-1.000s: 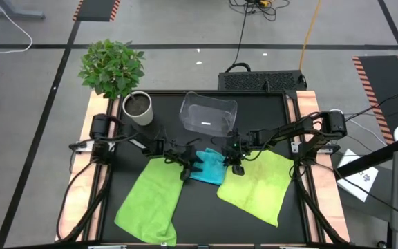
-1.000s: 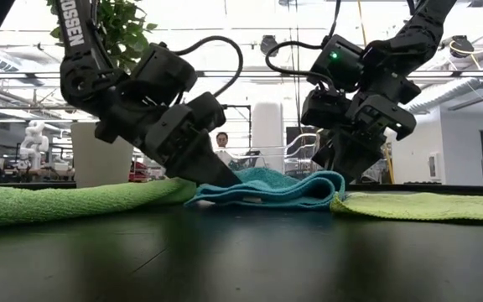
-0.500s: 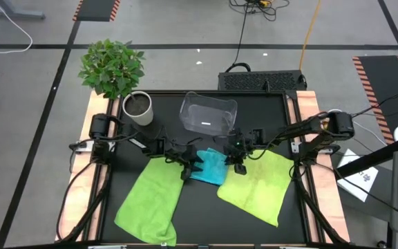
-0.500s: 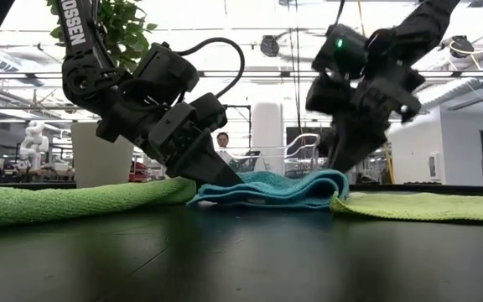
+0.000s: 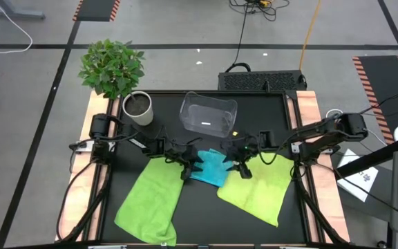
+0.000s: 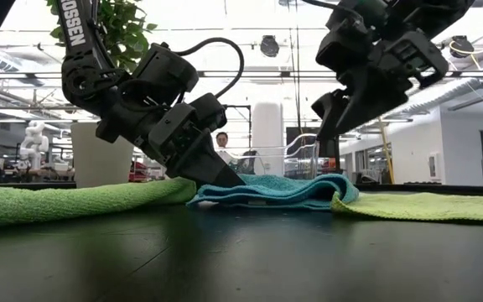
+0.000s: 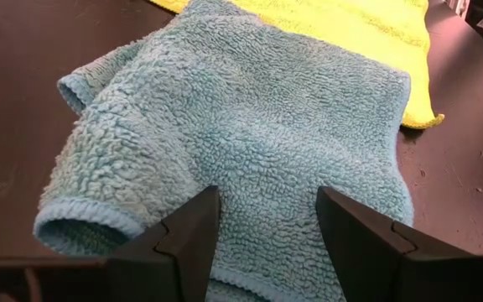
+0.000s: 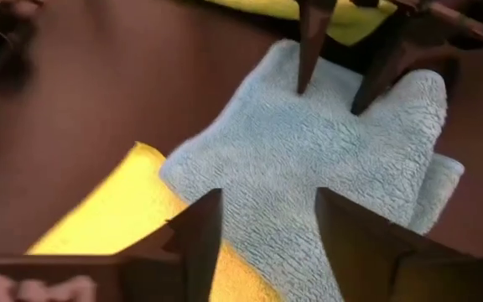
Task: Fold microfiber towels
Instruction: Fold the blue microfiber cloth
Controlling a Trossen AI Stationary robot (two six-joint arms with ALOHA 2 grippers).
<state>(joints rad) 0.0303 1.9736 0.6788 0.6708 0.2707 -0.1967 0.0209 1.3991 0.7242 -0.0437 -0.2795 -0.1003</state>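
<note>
The turquoise microfiber towel (image 5: 211, 167) lies folded over on the black table between two lime-green towels, one on the left (image 5: 150, 200) and one on the right (image 5: 258, 187). Its right fold (image 6: 338, 189) overlaps the right green towel's edge. My left gripper (image 7: 267, 197) stands open, with its fingertips down on the turquoise towel's left part. My right gripper (image 6: 325, 138) hangs open above the towel's right end and touches nothing; in its wrist view (image 8: 267, 201) the towel lies well below. My left gripper rests both spread fingertips (image 8: 302, 84) on top of the turquoise towel's left part (image 7: 262, 180), with nothing pinched between them. The fingers slant down from the table's left side. The towel lies flat on the table under them.
A clear plastic bin (image 5: 208, 114) stands behind the towels and a potted plant (image 5: 112, 69) at the far left corner. The two green towels lie spread toward the near edge. A person (image 6: 221, 143) shows far off in the room.
My right gripper has opened, let go of the turquoise towel's right end, risen well clear and drawn back toward the table's right edge, rolling a little. The towel's right fold has settled on the green towel's edge. The left gripper has kept still.
</note>
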